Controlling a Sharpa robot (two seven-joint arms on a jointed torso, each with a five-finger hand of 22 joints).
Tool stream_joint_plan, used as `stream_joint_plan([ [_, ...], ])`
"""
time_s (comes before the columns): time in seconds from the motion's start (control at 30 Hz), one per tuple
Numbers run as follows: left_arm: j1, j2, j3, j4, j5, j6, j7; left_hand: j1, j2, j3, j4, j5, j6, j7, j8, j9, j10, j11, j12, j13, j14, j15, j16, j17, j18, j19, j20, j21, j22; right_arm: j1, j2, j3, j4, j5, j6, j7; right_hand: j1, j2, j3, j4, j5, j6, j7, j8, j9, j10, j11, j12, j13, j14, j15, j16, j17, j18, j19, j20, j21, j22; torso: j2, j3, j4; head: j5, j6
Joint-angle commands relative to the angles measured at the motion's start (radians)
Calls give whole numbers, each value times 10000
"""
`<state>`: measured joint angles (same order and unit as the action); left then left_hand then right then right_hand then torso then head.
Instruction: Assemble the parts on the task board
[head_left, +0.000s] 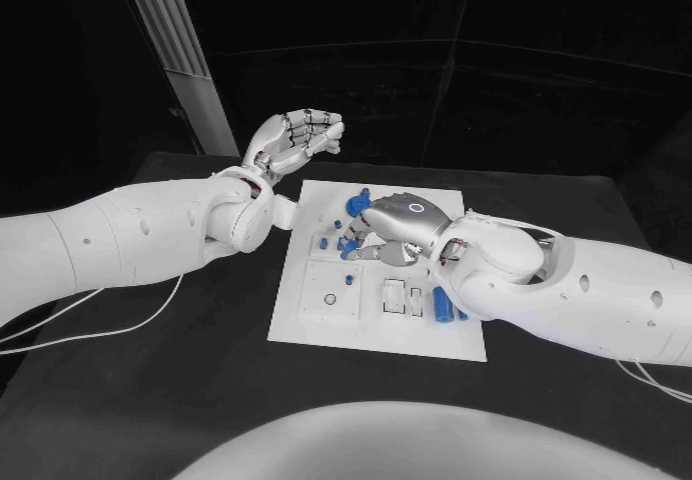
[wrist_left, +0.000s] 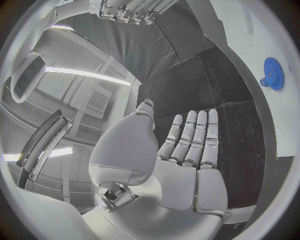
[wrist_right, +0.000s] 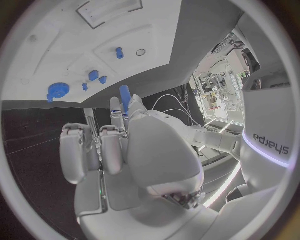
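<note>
The white task board (head_left: 378, 325) lies in the middle of the black table. My right hand (head_left: 389, 222) hovers low over the board's far half, fingers pointing down among small blue parts. In the right wrist view a blue peg (wrist_right: 125, 94) sticks up, pinched between the thumb and a finger. A blue gear (wrist_right: 57, 91) lies on the board beyond the fingers, also seen as the gear (wrist_left: 272, 73) from the left wrist. My left hand (head_left: 296, 140) is raised off the board's far left corner; its fingers (wrist_left: 194, 140) are stretched out and hold nothing.
Several small blue parts (wrist_right: 94, 75) stand near the gear, and another blue peg (wrist_right: 119, 52) stands next to a round hole. Two blue pieces (head_left: 440, 303) lie at the board's right edge by my right forearm. White cables trail off both table sides.
</note>
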<state>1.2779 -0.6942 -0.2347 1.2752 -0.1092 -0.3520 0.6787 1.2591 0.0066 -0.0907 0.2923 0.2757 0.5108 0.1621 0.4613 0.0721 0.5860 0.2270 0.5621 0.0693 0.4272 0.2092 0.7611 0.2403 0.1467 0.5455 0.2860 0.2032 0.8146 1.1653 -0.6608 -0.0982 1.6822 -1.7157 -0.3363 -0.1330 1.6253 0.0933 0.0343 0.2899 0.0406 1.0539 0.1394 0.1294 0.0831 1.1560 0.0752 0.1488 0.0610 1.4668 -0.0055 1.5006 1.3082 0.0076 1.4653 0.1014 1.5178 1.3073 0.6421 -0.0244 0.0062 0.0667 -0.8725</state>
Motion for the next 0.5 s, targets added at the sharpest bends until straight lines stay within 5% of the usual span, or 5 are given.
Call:
stream_joint_plan([
  [0.03,15,13,8,-1,20,105,1294,-19,105,-53,-1,37,-62,1079,37,-16,-75,-4,47,-17,-52,2,52,-9,-57,44,6,-57,-15,-3,205,2,-161,-777,753,619,95,45,48,-7,60,159,-107,-18,18,19,10,-78,-9,714,70,58,753,86,712,33,-9,2351,-4,6,-3,50,-2],
  [0.5,15,40,8,-6,20,124,1286,-19,105,-53,-1,37,-62,1079,37,-16,-75,-4,47,-17,-52,2,52,-9,-57,44,6,-57,-15,-176,875,-8,-625,-1816,2087,867,152,54,63,-13,60,136,-101,-59,-1,-7,15,-182,-9,714,84,63,762,100,684,52,-54,2328,0,4,-7,67,-2],
])
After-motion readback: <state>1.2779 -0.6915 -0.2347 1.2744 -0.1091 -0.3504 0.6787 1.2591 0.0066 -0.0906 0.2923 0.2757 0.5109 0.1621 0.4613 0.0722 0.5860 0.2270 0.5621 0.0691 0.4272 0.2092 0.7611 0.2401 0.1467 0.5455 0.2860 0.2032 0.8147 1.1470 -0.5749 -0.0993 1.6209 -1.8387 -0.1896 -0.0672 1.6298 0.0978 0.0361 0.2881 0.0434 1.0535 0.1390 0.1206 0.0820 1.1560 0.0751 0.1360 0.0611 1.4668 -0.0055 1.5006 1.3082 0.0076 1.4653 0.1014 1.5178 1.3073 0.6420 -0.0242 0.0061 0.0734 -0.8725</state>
